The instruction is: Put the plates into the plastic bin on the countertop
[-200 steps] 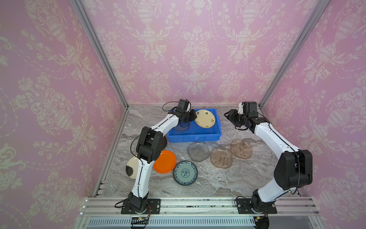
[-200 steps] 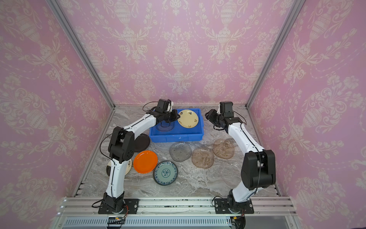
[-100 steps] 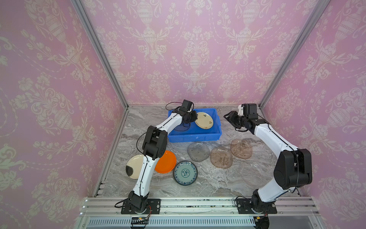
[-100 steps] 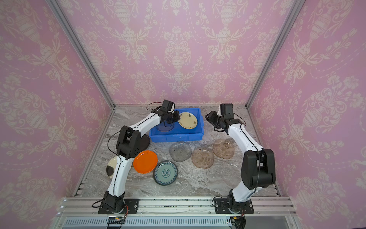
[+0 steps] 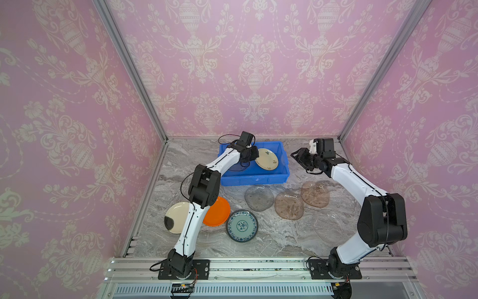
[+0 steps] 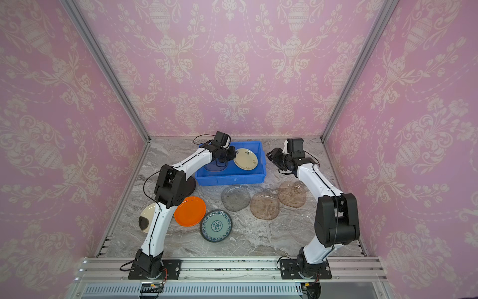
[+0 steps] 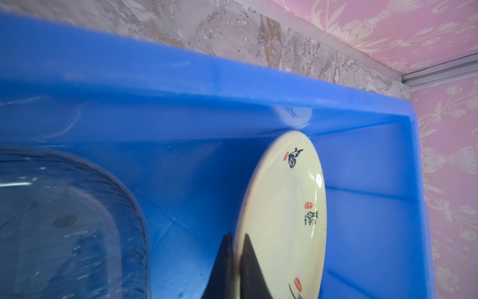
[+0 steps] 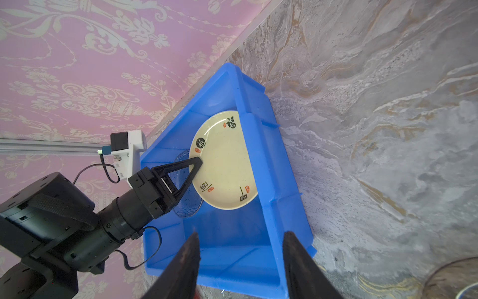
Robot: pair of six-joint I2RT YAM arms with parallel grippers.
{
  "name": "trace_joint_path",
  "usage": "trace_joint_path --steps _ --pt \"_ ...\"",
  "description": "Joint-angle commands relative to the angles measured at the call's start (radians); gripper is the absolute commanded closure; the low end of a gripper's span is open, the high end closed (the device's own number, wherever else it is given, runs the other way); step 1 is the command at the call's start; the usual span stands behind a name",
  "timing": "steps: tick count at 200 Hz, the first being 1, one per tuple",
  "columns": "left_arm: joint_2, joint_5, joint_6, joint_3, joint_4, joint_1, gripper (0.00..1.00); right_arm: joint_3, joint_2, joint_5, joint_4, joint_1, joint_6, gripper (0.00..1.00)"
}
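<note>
The plastic bin stands at the back of the countertop. My left gripper is shut on the rim of a cream plate with black calligraphy. It holds that plate tilted inside the bin's right half. A clear glass plate lies in the bin's left half. My right gripper hovers open and empty just right of the bin.
In front of the bin lie an orange plate, a teal floral plate, a cream plate with a black patch, a grey glass plate, two brownish ones and a clear one. A black plate sits under my left elbow.
My left gripper has carried the calligraphy plate slightly lower into the bin, and its elbow has swung right. The right gripper has drifted a little toward the bin.
</note>
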Motion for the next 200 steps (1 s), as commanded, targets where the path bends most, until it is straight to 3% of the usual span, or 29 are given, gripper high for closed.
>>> trace_joint_path --steps 1,37,105,200 --pt "0.028 -0.041 0.024 0.043 -0.026 -0.007 1.0 -0.017 0.007 -0.01 0.019 -0.006 0.009 0.46" --pt "0.038 -0.053 0.031 0.053 -0.032 -0.011 1.0 -0.019 0.016 -0.017 0.023 -0.005 0.008 0.46" --pt "0.043 -0.056 0.035 0.06 -0.033 -0.017 0.8 -0.02 0.024 -0.034 0.04 -0.004 0.013 0.46" --pt "0.063 -0.079 0.077 0.131 -0.086 -0.015 0.74 -0.017 0.038 -0.044 0.034 0.0 0.004 0.46"
